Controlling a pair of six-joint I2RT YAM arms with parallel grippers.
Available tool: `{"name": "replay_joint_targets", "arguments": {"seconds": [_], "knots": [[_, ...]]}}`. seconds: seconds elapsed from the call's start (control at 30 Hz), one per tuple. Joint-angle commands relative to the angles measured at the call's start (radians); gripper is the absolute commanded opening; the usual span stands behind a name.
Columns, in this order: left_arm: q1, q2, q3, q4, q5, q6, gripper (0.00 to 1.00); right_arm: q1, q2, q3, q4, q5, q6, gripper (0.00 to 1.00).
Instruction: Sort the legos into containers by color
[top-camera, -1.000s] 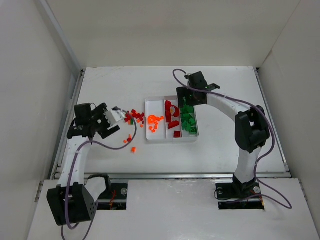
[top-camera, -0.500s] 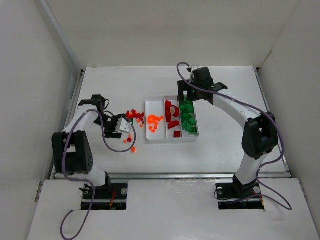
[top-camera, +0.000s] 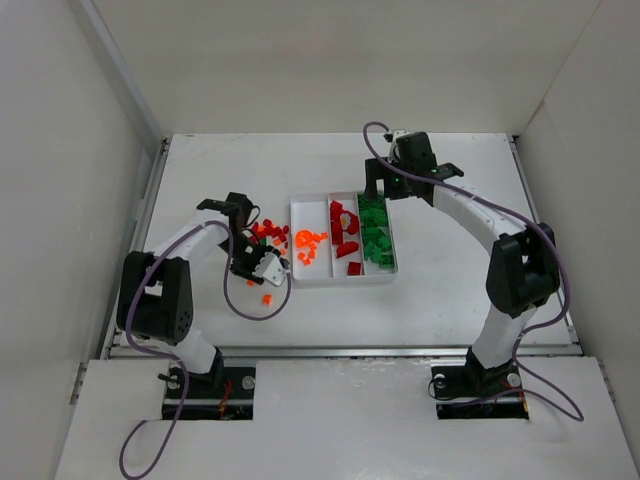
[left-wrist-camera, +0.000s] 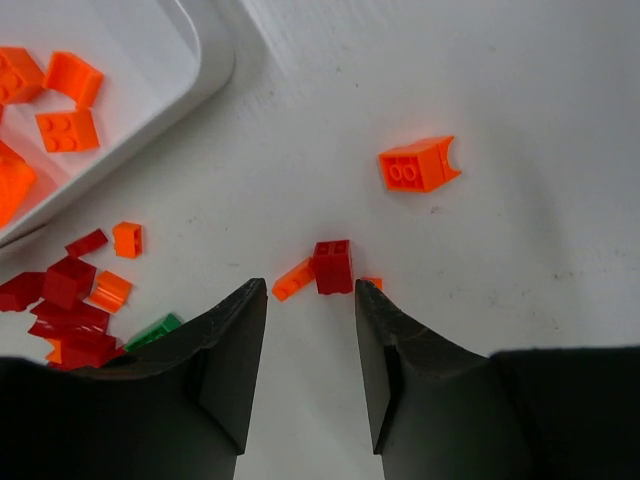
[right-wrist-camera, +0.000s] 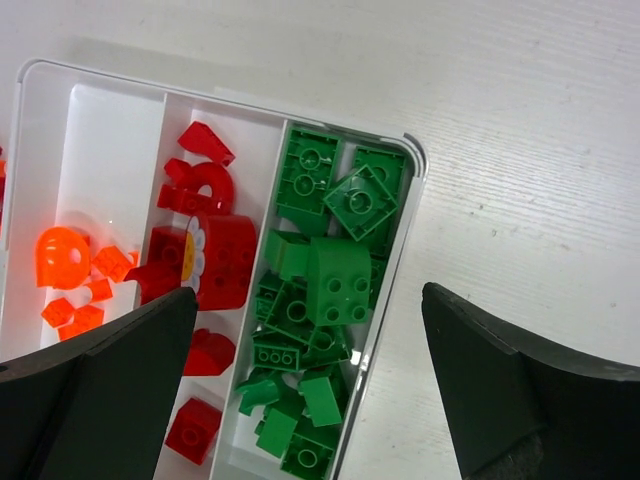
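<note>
– Left gripper (left-wrist-camera: 310, 300) first: what have you got?
– I see it low over the table (left-wrist-camera: 520, 90), fingers a narrow gap apart with nothing between them. A dark red brick (left-wrist-camera: 332, 266) sits just off the fingertips, and a thin orange piece (left-wrist-camera: 292, 280) touches its side. Further out, an orange brick (left-wrist-camera: 418, 165) lies on its own. Off to one side I have the loose pile (left-wrist-camera: 70, 310) of red and orange bits with one green, near the tray (left-wrist-camera: 205, 60).
– And inside the tray?
– On my top camera, orange legos (top-camera: 305, 240) lie in the compartment nearest the pile. The dark red legos (top-camera: 345, 225) are in the middle one, and the green legos (top-camera: 375, 235) are in the one on the right arm's side.
– Right gripper (right-wrist-camera: 308, 292)?
– I see it hanging above the tray's far end, over the green pieces, fingers spread wide and holding nothing.
</note>
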Motion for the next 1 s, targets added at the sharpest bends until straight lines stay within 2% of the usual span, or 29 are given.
{"name": "replay_joint_targets", "arguments": {"seconds": [0.0, 0.47, 0.67, 0.8, 0.97], "knots": [[0.005, 0.013, -0.021, -0.015, -0.064, 0.077, 0.37, -0.011, -0.001, -0.001, 0.054, -0.022, -0.012, 0.99], [-0.046, 0.057, -0.064, 0.057, -0.097, 0.02, 0.36, -0.03, 0.008, -0.01, 0.054, -0.022, -0.003, 0.99], [-0.046, 0.068, -0.084, 0.094, -0.126, -0.009, 0.23, -0.03, 0.008, 0.0, 0.054, -0.022, -0.003, 0.99], [-0.046, 0.077, -0.084, 0.103, -0.135, -0.02, 0.19, -0.03, 0.008, 0.0, 0.054, -0.022, -0.003, 0.99], [-0.046, 0.057, -0.084, 0.103, -0.123, -0.02, 0.0, -0.039, 0.008, 0.0, 0.045, -0.022, -0.003, 0.99]]}}
